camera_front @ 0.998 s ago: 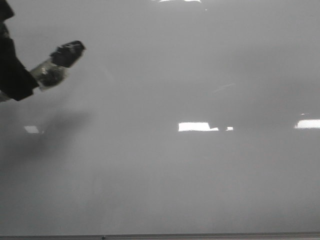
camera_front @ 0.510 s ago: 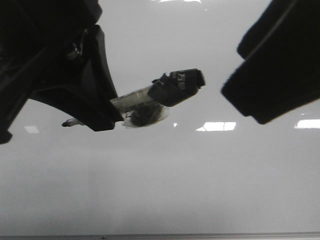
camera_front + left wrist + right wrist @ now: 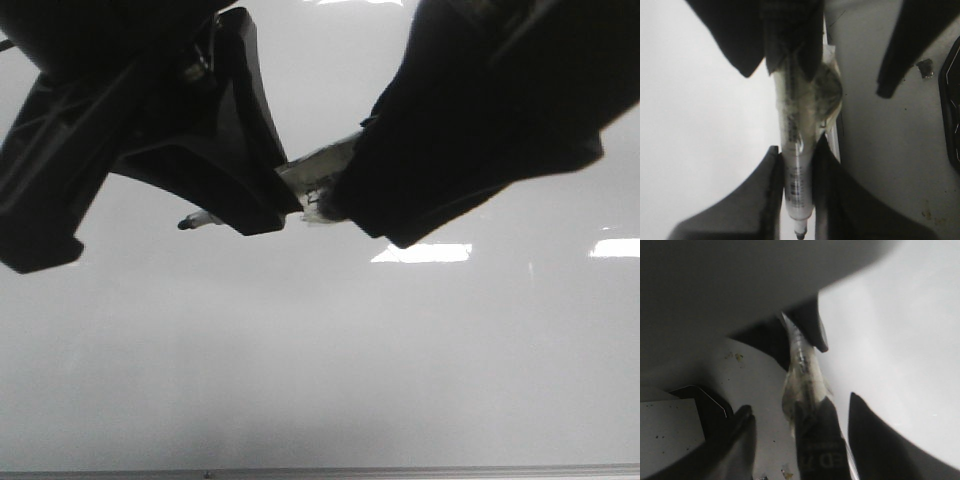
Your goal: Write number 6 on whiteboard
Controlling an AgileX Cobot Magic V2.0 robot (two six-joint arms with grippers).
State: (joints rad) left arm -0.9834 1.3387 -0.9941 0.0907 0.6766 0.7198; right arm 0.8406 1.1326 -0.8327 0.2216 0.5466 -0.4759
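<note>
You're looking at a lab-style test bench: a glossy whiteboard (image 3: pixel 320 370) under ceiling-light glare, beside a stained, speckled grey surface (image 3: pixel 890 165).

**Grey, speckled, and lit from above**

Around me I see a dull grey surface (image 3: pixel 890 150), dotted with small dark specks (image 3: pixel 925 68). A pale flat panel (image 3: pixel 665 425) lies on it. Bright rectangular patches of reflected light (image 3: pixel 420 253) glare ahead.
</note>
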